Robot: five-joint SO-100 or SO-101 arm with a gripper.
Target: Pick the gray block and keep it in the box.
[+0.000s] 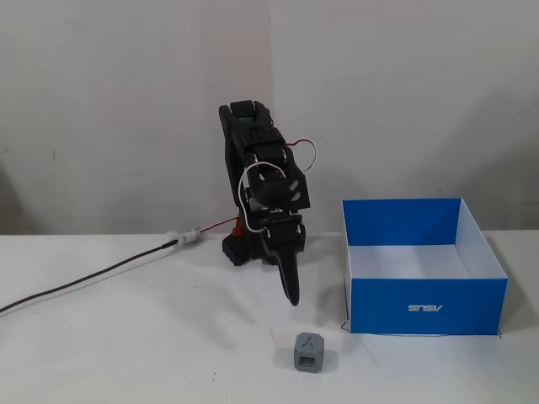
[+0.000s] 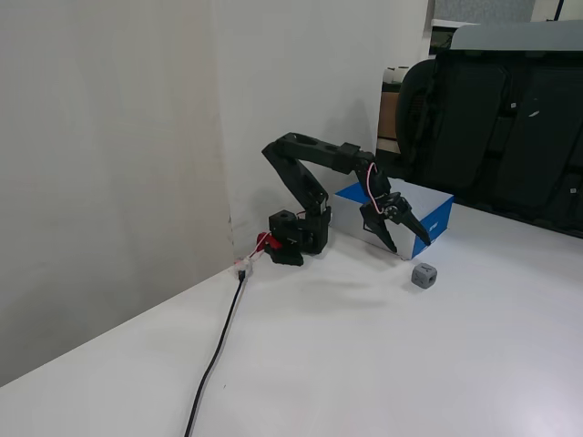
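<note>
End effector (image 2: 406, 246) seen raised above counter (image 1: 126, 337), fingers spread wide, nothing held. Gray block (image 1: 310, 353) seen resting on counter, in front of and slightly right of end effector tip in a fixed view, below its level, apart from it. No long axis: cube. Box (image 1: 425, 307) placed right of block, near, not touching. Forward-down reach judged needed.

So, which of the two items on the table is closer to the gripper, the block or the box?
The gray block: it sits on the table just in front of the open gripper, with nothing between them. The blue box stands further off to the side.
</note>
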